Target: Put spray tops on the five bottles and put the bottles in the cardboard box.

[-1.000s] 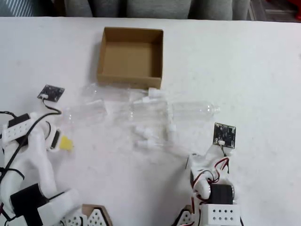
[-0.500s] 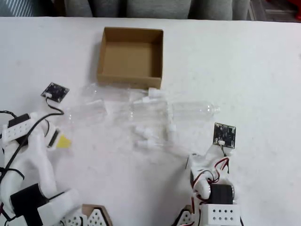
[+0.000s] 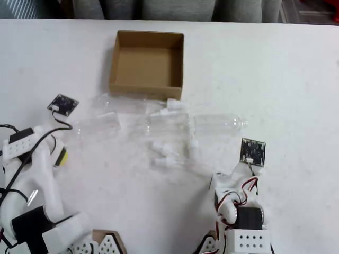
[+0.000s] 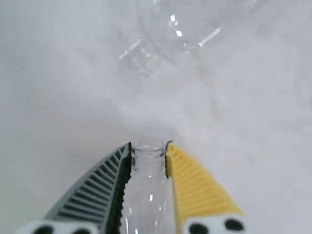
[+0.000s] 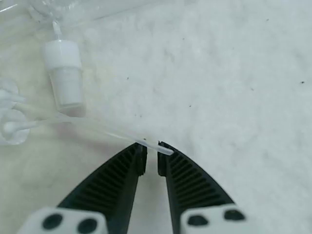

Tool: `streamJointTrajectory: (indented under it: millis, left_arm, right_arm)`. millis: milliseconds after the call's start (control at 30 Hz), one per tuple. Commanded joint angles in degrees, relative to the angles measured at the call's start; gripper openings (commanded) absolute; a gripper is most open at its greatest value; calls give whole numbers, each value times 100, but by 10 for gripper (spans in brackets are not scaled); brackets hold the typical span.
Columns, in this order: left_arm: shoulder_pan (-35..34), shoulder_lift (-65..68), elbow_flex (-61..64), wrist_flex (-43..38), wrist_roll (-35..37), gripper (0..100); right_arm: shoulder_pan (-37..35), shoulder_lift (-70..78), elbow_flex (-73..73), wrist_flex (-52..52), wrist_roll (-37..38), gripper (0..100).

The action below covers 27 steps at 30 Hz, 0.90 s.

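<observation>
While the left gripper point(image 4: 147, 147) clamped a clear bottle point(image 4: 146, 200) by its neck between the grey and yellow jaws, the bottle's long axis ran straight along them. Its open, uncapped mouth sat at the fingertips and pointed away from the wrist. The right gripper point(image 5: 151, 150), low at the near side of the table point(image 3: 296, 79), had its black jaws all but closed and gripped nothing. A thin dip tube point(image 5: 97, 127) lay crosswise at their tips, and a white spray top point(image 5: 63, 78) lay on its side near the tube. By my judgement the right arm was much the nearer to the tops, so the fitting would turn on bringing a tube into line with the held neck. Farther out, the other bottles point(image 3: 217, 126) lay on their sides across the table. Beyond them stood the cardboard box point(image 3: 145, 90), open-topped, with no bottle in it yet.
</observation>
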Motion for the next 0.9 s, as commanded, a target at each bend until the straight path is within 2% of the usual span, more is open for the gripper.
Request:
streamJointTrajectory:
  millis: [0, 167, 333, 400, 533, 700, 767, 867]
  left_arm:
    - [48, -31, -396, 290, 484, 23]
    - [75, -48, -958, 290, 1090, 23]
    - [48, -4, -1477, 273, 2980, 23]
    - [48, -4, -1468, 264, 3349, 23]
    - [40, -4, -1433, 9, 3569, 27]
    - [13, 4, -1433, -26, 3508, 37]
    - [-4, 4, -1424, -18, 3508, 88]
    - [-189, 4, -1433, -18, 3516, 220]
  right_arm:
    - [-31, -22, 44, 22, -9, 15]
    - [-40, -22, 44, 22, -9, 15]
    - [-40, -22, 44, 22, -9, 15]
    - [-40, -22, 44, 22, -9, 15]
    - [-40, -22, 44, 22, -9, 15]
    - [-40, -22, 44, 22, -9, 15]
    - [-40, -22, 44, 22, -9, 15]
    - [-40, -22, 44, 22, -9, 15]
